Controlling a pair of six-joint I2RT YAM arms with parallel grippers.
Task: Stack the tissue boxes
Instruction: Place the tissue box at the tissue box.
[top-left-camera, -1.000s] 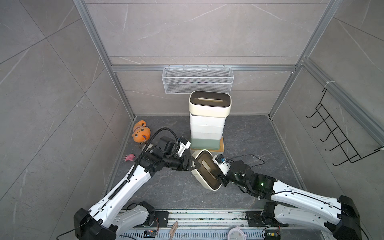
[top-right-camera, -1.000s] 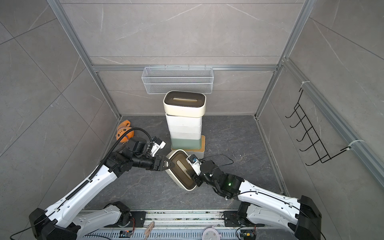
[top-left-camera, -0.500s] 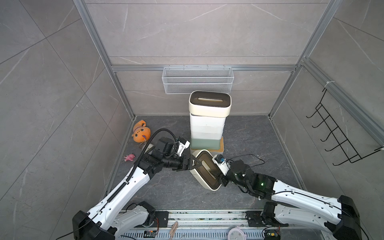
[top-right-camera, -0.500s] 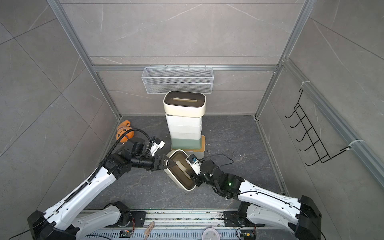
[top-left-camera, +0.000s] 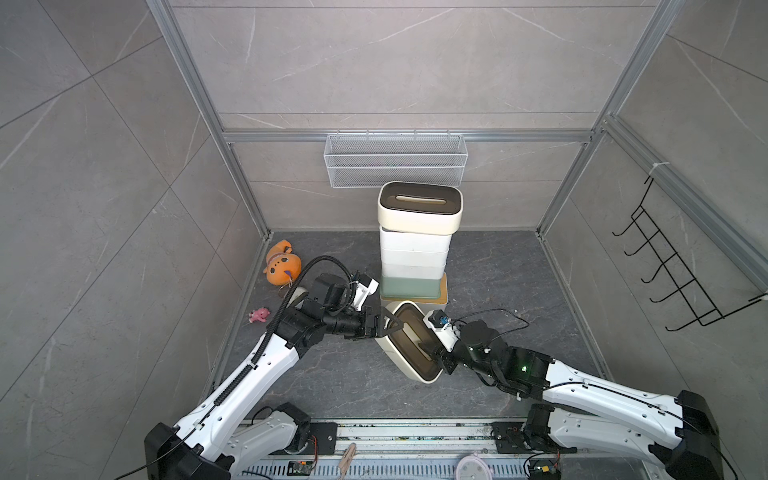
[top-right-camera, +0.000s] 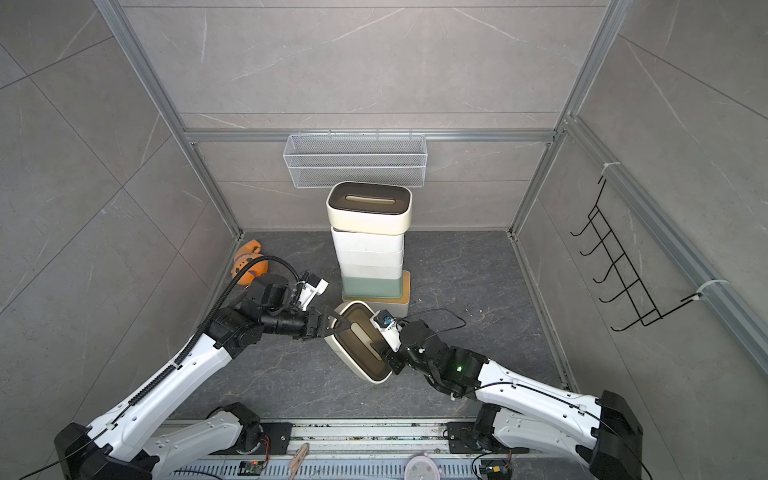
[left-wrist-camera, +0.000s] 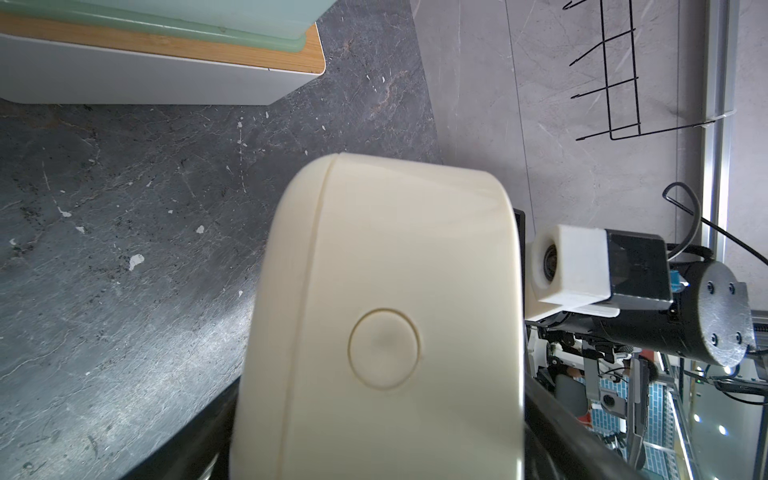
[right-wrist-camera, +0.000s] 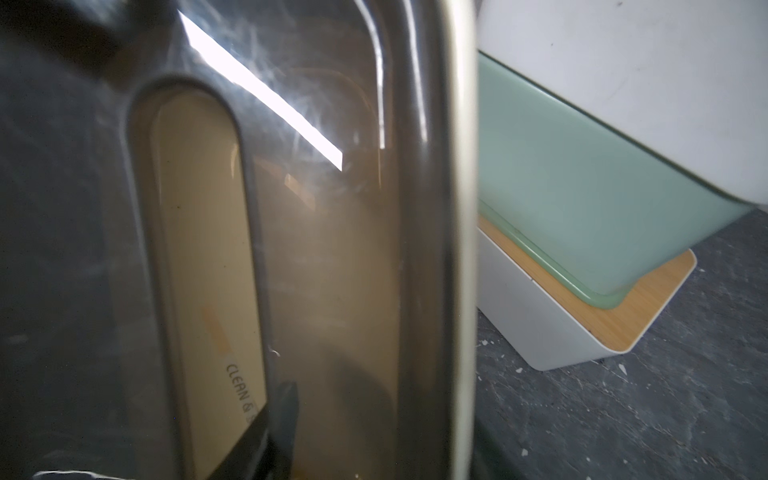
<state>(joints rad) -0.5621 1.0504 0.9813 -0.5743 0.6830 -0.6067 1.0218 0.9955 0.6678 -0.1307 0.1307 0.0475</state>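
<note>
Tilting between the two arms near the middle of the cell, the cream tissue box (top-left-camera: 409, 345) shows its brown slotted lid in both top views. The right gripper (top-left-camera: 430, 351) pinches it from 4 o'clock; the right wrist view shows one black finger (right-wrist-camera: 282, 419) lying on the lid beside the slot. The left gripper (top-left-camera: 395, 326) comes in from 9 o'clock with its jaws spread wide astride the box's short end. Whether its pads touch the box cannot be told. Just at 12 o'clock of this box stands the stack (top-left-camera: 415, 253). A white box with a bamboo lid (top-left-camera: 442, 297) sits at the bottom, a pale green box (top-left-camera: 409, 286) on it, white boxes above, and another cream box (top-left-camera: 419, 208) on top. The floor (top-left-camera: 498, 270) is dark grey veined stone, speckled with pale chips in the wrist views. Grey tiled walls framed in aluminium close the cell on three sides. A white wire mesh basket (top-left-camera: 395, 166) hangs on the back wall at 12 o'clock and a black wire hook rack (top-left-camera: 681, 274) on the wall at 3 o'clock. An orange plush toy (top-left-camera: 282, 266) lies at 10 o'clock, a small pink toy (top-left-camera: 259, 314) at 9 o'clock.
</note>
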